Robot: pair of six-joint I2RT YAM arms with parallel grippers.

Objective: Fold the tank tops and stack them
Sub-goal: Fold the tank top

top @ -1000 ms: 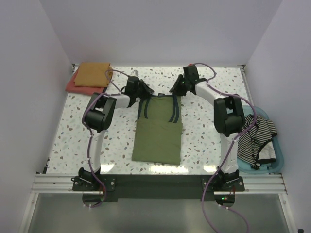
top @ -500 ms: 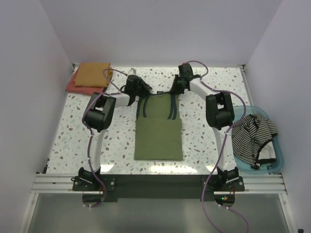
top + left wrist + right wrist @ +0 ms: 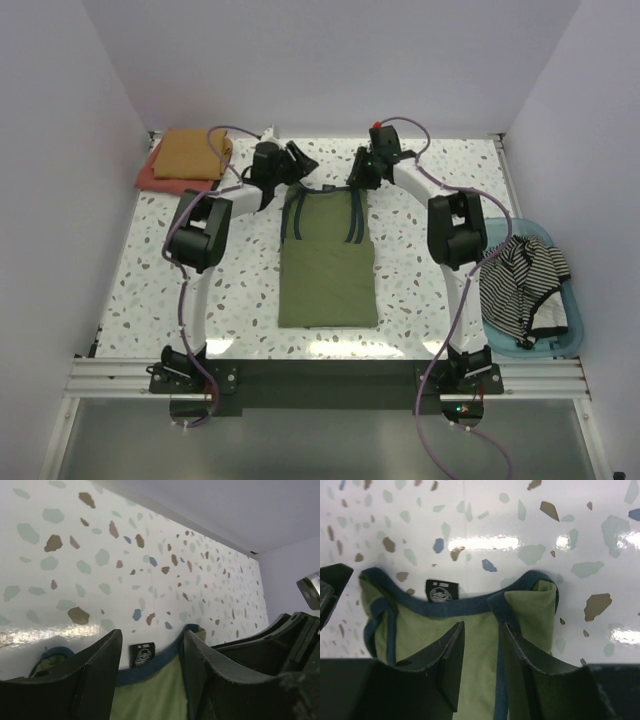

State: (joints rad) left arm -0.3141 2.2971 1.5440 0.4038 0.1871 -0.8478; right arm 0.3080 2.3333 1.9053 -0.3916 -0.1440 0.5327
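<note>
Top view: the green top (image 3: 327, 270) lies flat, its long axis far-to-near with the neck farthest. The left fingers (image 3: 296, 159) and right fingers (image 3: 357, 176) are at its neck corners, the right ones nearer.

Left wrist: the left fingers (image 3: 95, 675) are parted and empty, just short of the neckline.

Right wrist: the right fingers (image 3: 442, 655) are parted and unclamped, straddling a strap.

- Robot lab cell: plain pale walls (image 3: 60, 150) round terrazzo tabletop (image 3: 420, 300).
- Aluminium rail (image 3: 330, 378) at near edge, arm bases (image 3: 180, 372) bolted on, purple cables (image 3: 440, 440) trailing.
</note>
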